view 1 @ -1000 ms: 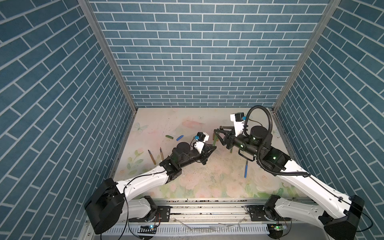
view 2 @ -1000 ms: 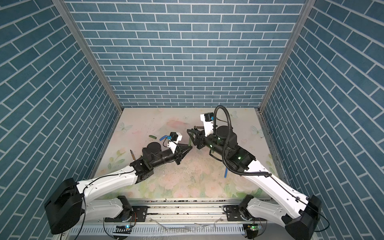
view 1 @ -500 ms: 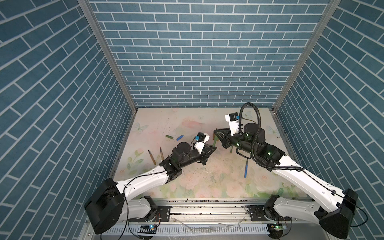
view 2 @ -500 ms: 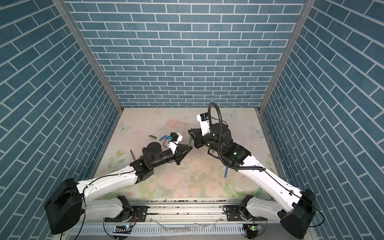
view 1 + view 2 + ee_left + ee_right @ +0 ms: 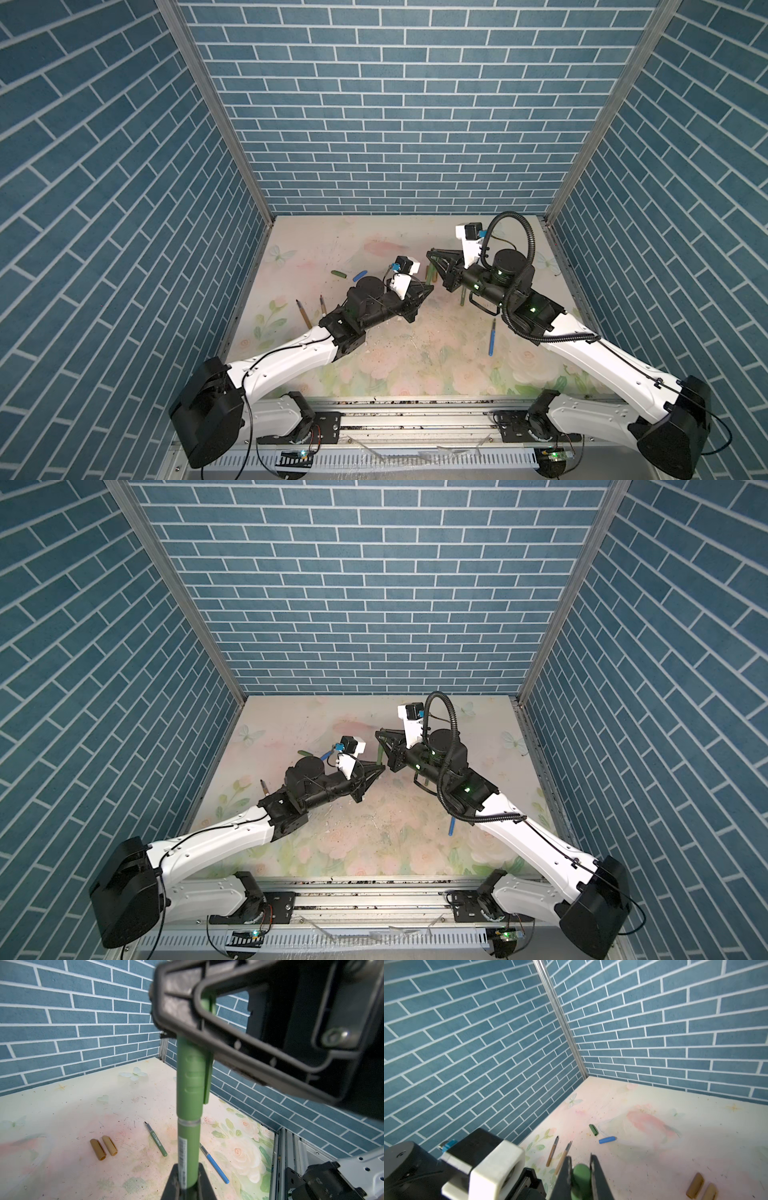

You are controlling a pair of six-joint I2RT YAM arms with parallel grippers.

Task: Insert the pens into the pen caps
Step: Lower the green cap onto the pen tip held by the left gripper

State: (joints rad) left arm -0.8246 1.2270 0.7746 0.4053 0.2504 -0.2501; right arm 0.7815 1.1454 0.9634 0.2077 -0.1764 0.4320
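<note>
Your left gripper point(image 5: 188, 1180) pinches the green pen point(image 5: 188, 1147); your right gripper point(image 5: 580, 1162) is clamped on the green cap point(image 5: 190, 1076), which looks pushed home — just off table point(image 5: 374, 374) centre toward 1 o'clock. One pair seems done, four are left: second green pen point(image 5: 155, 1139) at 3 o'clock, blue pen point(image 5: 492, 338) at 4, brown pen point(image 5: 552, 1154) and tan pen point(image 5: 563, 1156) at 9, spare green cap point(image 5: 338, 274) and blue cap point(image 5: 360, 274) at 10

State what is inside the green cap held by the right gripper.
The green pen runs into the green cap; its tip is covered, so its depth cannot be told.
</note>
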